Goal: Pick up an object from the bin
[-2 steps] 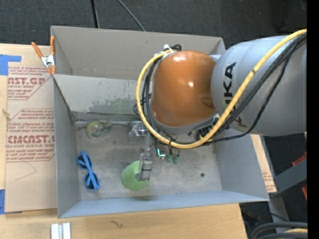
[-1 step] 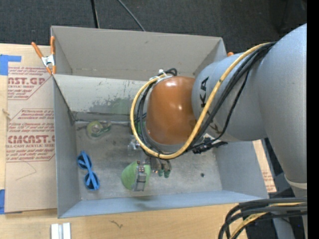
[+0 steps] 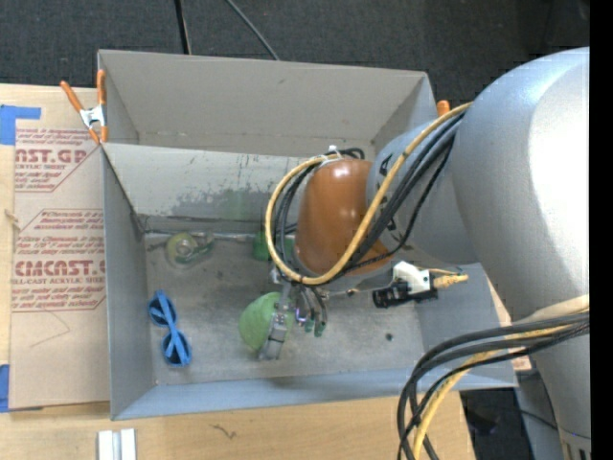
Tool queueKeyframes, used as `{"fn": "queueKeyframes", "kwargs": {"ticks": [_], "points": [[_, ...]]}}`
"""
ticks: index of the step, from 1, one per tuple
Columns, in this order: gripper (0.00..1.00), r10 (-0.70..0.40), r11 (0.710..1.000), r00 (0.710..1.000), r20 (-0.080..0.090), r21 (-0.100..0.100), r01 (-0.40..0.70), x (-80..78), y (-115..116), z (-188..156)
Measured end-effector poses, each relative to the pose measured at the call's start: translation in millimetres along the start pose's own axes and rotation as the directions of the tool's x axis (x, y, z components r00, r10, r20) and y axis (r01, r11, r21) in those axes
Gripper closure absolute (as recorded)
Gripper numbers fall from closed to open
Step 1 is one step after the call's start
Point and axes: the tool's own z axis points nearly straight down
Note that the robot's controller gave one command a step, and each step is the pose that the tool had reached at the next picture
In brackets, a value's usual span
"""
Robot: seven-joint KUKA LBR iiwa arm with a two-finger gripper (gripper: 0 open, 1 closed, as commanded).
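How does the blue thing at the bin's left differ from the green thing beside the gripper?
The blue thing is thin and looped, like toy glasses; the green thing is a rounded lump. The blue thing lies apart, at the left; the green thing is close beside the gripper. Both lie on the bin floor.

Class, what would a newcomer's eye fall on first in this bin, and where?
The big grey arm reaching in from the right, its gripper down at the lower middle of the bin beside a round green object. Next, the bright blue glasses-shaped thing in the lower left corner.
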Motion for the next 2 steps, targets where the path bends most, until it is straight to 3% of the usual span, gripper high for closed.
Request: {"fn": "queueKeyframes", "kwargs": {"ticks": [1, 2], "points": [[1.00, -0.005, 1.000, 1.000, -0.006, 0.001, 0.005, 2.1, 0.8, -1.1], [1.00, -0.424, 0.906, 0.905, 0.015, 0.008, 0.424, -4.8, -15.6, -205.1]]}}
